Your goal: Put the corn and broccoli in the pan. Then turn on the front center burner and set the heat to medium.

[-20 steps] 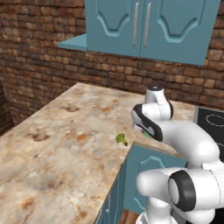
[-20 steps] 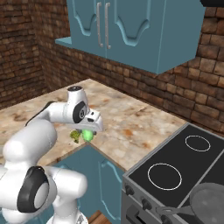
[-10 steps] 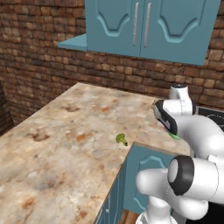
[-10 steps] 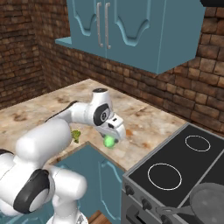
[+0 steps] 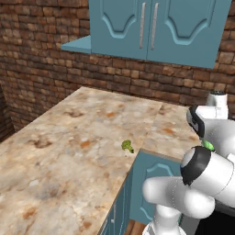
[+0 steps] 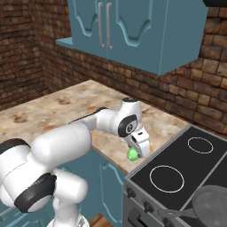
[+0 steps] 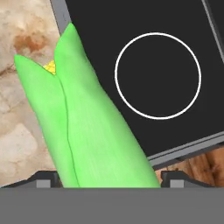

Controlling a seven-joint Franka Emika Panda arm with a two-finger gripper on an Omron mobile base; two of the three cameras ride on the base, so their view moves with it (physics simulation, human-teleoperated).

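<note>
My gripper is shut on the corn, a bright green cob held in the air over the counter's end, just left of the black cooktop. In the hand view the corn rises between the fingertips, with the counter edge and a white-ringed burner below it. A sliver of the corn shows under the hand in the left base view. The broccoli lies on the counter near its inner corner. The pan sits on the cooktop's near right part. The front center burner's ring is not visible.
Two white-ringed burners mark the cooktop's left panel. Stove knobs line its front. Blue wall cabinets hang above the marble counter, backed by a brick wall. A blue base cabinet stands below the counter corner.
The arm has swung right from over the broccoli's spot to the counter's end by the cooktop, carrying the corn. The broccoli has stayed where it was.
</note>
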